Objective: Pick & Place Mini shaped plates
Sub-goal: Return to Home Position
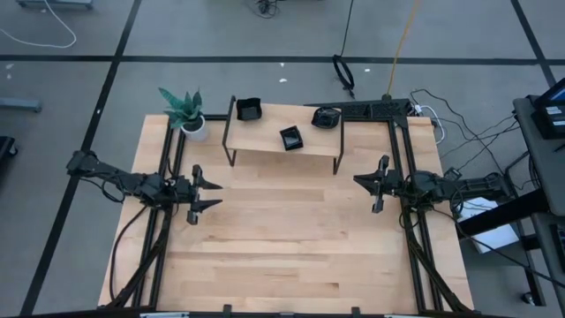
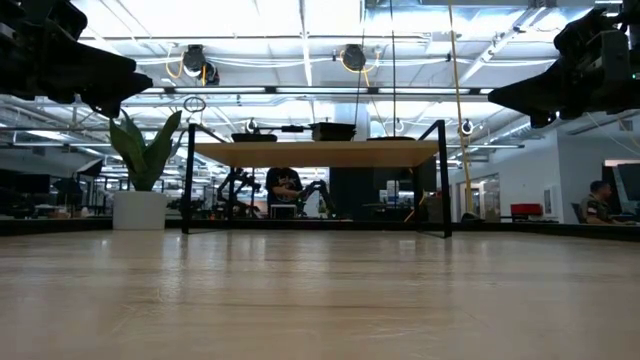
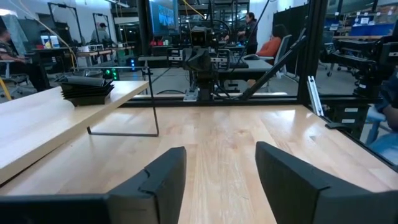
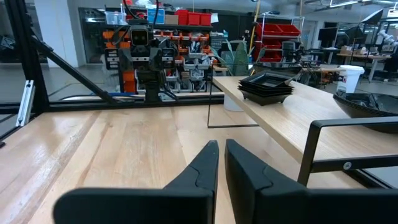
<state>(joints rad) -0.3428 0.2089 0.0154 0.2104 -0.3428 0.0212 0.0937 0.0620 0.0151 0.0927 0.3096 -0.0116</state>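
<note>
Three lots of black mini shaped plates sit on a raised wooden shelf (image 1: 265, 132) at the table's far side: a square stack (image 1: 249, 109) at its left end, a square stack (image 1: 290, 138) mid-shelf, and a rounded dish (image 1: 326, 116) at its right end. The left wrist view shows one stack (image 3: 87, 90). The right wrist view shows a stack (image 4: 267, 87) and the rounded dish (image 4: 367, 102). My left gripper (image 1: 219, 195) hangs open over the table's left side, pointing level toward the right. My right gripper (image 1: 358, 180) is shut over the right side, pointing level toward the left. Both are well clear of the plates.
A potted green plant (image 1: 185, 110) stands at the far left corner beside the shelf. The shelf rests on thin black metal legs (image 3: 155, 102) with open space beneath. Bare wooden tabletop (image 1: 291, 238) lies between and in front of the grippers. People sit in the room beyond.
</note>
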